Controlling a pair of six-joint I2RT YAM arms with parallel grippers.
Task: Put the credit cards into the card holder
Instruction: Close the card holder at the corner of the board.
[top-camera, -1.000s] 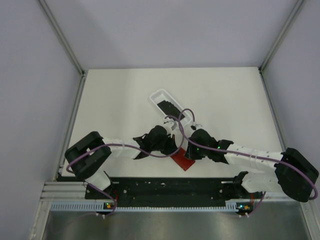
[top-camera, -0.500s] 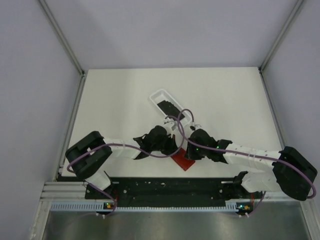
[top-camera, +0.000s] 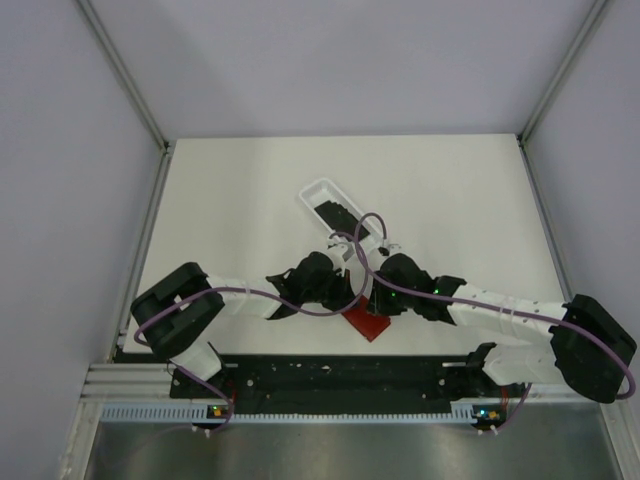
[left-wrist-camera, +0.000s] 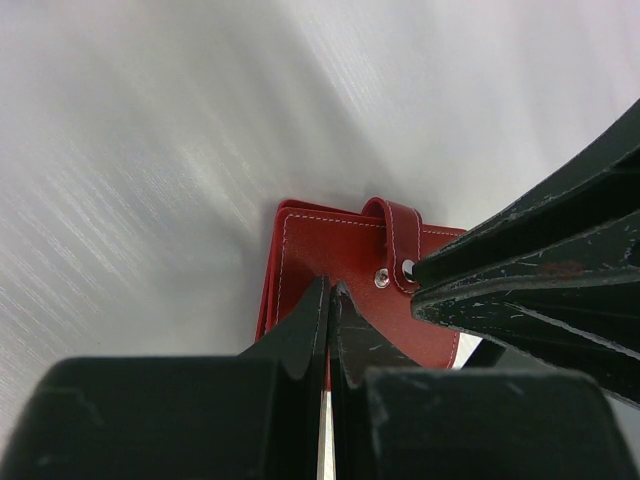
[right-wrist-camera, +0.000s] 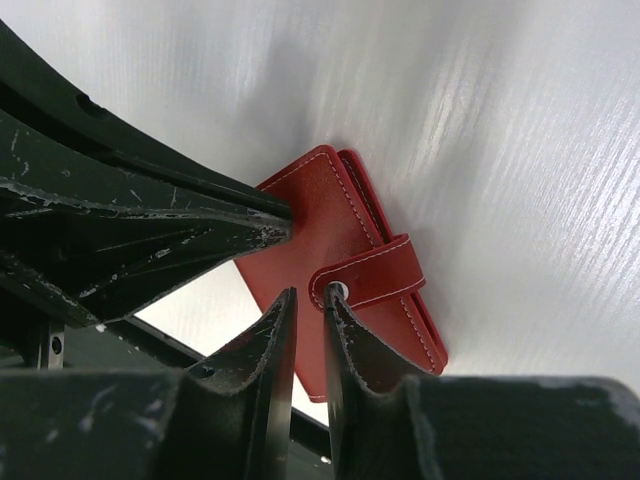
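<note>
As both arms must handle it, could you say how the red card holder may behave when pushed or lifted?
The card holder looks thin and flat, so it will probably slide on the smooth table, not tip. Its stitched cover likely flexes slightly. The seemingly unsnapped closure tab may not keep it shut.
</note>
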